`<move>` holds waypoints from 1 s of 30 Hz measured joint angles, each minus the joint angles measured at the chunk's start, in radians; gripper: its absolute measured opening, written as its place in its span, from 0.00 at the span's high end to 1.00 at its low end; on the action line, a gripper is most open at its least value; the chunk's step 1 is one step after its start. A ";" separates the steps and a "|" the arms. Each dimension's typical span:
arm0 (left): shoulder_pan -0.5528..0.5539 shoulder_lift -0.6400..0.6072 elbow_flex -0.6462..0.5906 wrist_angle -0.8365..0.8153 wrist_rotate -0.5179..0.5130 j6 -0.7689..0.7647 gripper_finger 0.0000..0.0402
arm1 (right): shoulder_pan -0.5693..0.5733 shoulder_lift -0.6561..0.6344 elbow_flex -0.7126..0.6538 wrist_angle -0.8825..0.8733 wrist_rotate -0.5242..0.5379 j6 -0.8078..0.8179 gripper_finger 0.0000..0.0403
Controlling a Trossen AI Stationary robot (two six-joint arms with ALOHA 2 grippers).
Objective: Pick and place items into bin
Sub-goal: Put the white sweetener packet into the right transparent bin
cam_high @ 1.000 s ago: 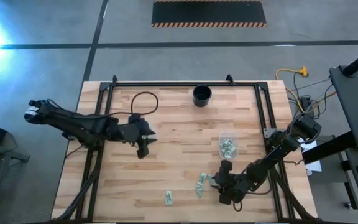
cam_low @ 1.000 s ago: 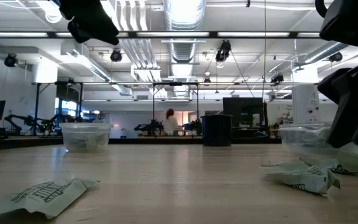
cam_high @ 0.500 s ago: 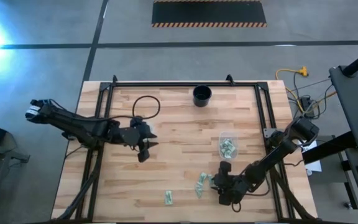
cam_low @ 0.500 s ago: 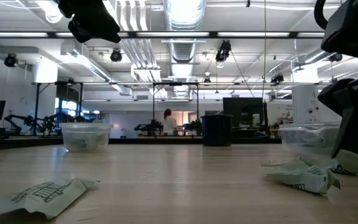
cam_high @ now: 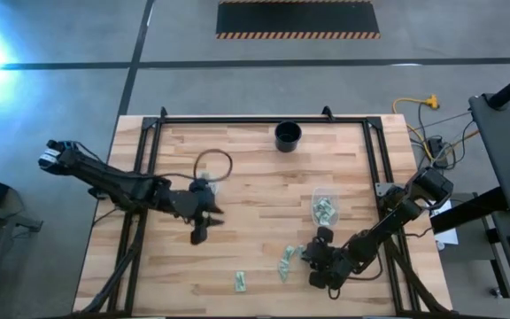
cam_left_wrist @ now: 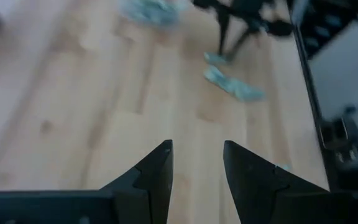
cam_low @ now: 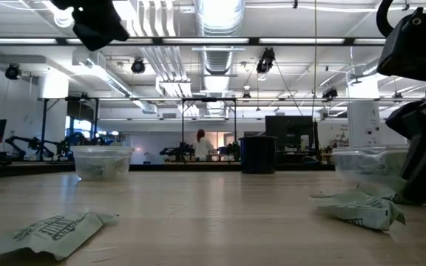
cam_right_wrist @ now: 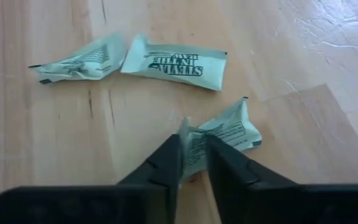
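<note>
Green packet (cam_right_wrist: 219, 137) pinched in right claw (cam_right_wrist: 194, 149) — two packets (cam_right_wrist: 174, 60) near, seemingly clear.

Cup (cam_high: 288, 136) at the counter's (cam_high: 255, 213) far edge, tub (cam_high: 325, 206) holding packets on its right side, right tool (cam_right_wrist: 194, 163) at the near right pinching a packet (cam_right_wrist: 222, 138), two packets (cam_right_wrist: 174, 61) beyond it, lone packet (cam_high: 240, 282) near the front edge, left tool (cam_high: 197, 236) left of centre

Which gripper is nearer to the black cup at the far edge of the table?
The left. The left gripper hangs over the table's middle, open, closer to the black cup. The right gripper is at the near edge, pinching a packet, farther away.
</note>
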 joint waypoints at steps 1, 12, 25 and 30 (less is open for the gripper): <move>-0.017 0.011 0.000 -0.005 0.013 0.000 0.69 | 0.000 -0.001 0.000 -0.001 0.000 0.000 0.85; -0.135 0.197 -0.002 0.193 0.142 0.069 0.69 | 0.000 -0.037 -0.002 0.005 -0.010 -0.014 0.98; -0.174 0.464 -0.002 0.403 0.305 0.085 0.69 | 0.000 -0.210 -0.002 0.003 -0.005 -0.083 0.98; -0.192 0.498 0.014 0.423 0.295 0.204 0.69 | 0.000 -0.313 -0.002 -0.062 0.013 -0.089 0.98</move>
